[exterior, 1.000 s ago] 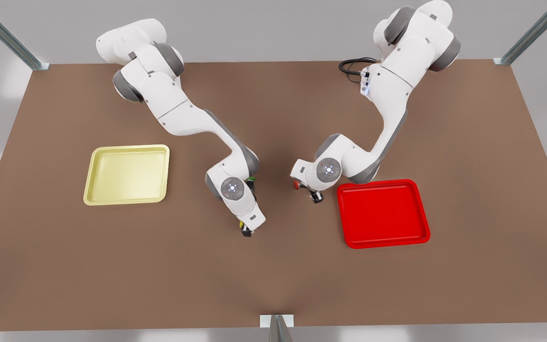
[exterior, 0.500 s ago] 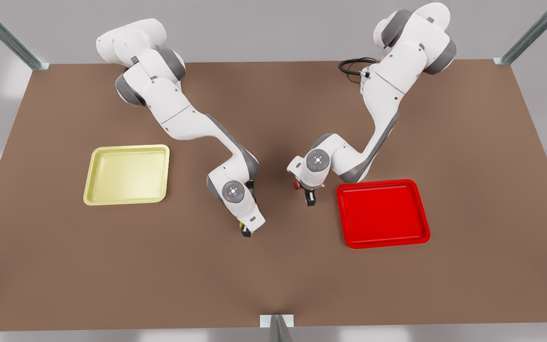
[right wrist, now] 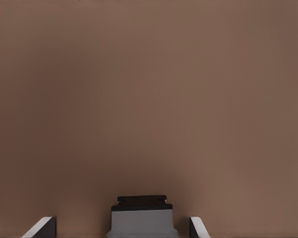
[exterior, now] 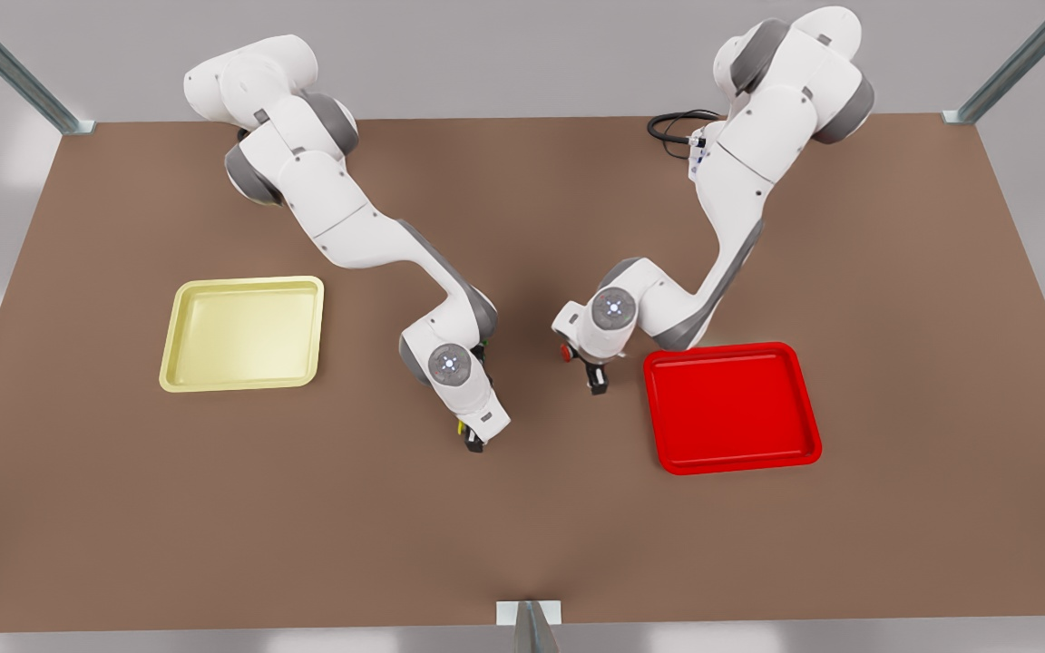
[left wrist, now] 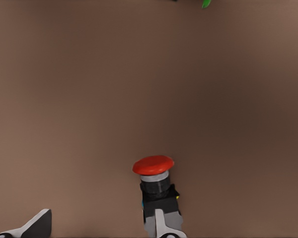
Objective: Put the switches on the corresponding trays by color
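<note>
Just beside the red tray (exterior: 731, 349), the red switch (left wrist: 153, 171) is seen lying on its side at one finger of the wide-spread left gripper (exterior: 597, 385). Farther from that tray, the yellow switch (right wrist: 141, 215) is straddled by the right gripper (exterior: 473, 443), also spread.

You have two white arms, rounded shells with grey joint bands. Each wrist (exterior: 450, 364) bears a round grey cap with a lit centre dot. A black cable (exterior: 673, 124) loops at one arm's base. Fingertips (left wrist: 37, 225) are pale grey.
</note>
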